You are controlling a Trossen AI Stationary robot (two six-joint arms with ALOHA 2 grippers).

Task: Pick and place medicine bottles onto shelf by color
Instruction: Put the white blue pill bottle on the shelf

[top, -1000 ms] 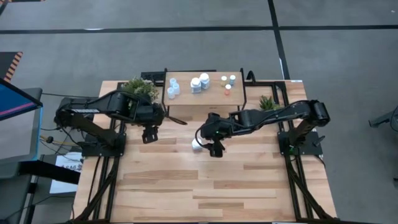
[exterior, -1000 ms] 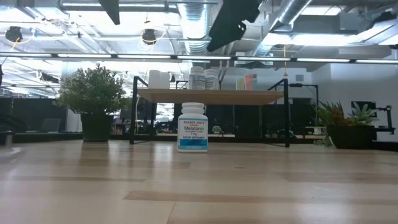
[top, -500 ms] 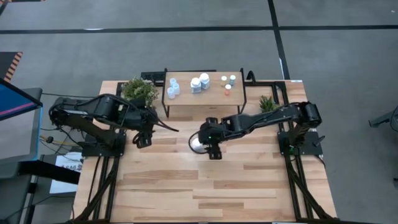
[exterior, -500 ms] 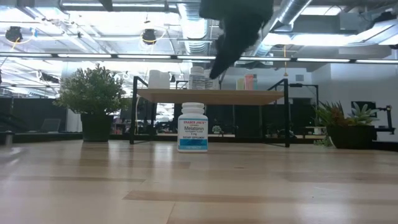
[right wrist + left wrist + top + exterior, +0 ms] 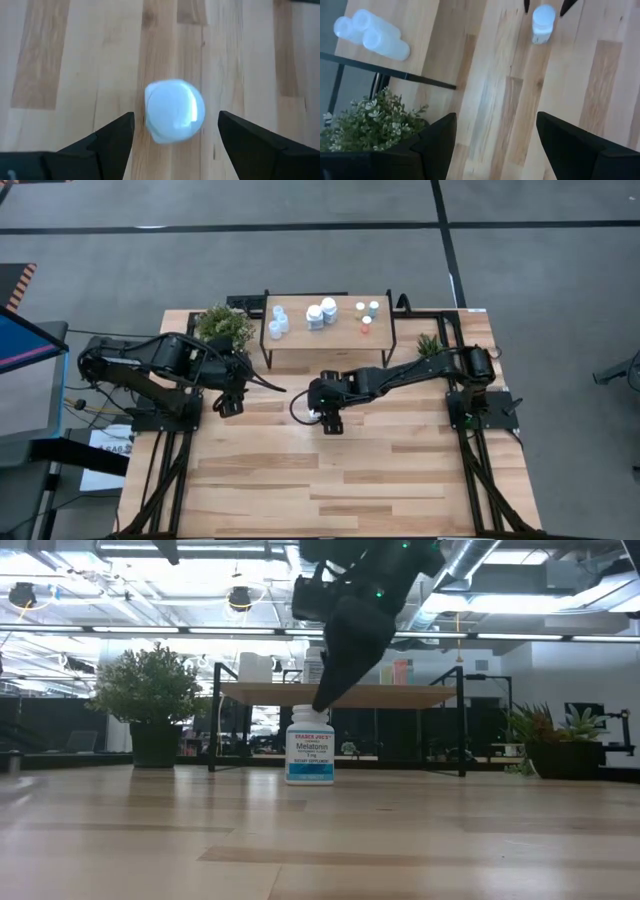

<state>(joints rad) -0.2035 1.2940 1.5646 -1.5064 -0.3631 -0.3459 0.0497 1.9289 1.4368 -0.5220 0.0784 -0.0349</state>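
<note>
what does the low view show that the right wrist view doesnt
Only the low view shows the white bottle's printed label, the shelf behind it with bottles on top, and potted plants at either side. Only the right wrist view looks straight down on the bottle's round cap, with the right gripper's open fingers set either side of it and apart from it. Both show that same bottle standing upright on the wooden table, with the right gripper above it.
</note>
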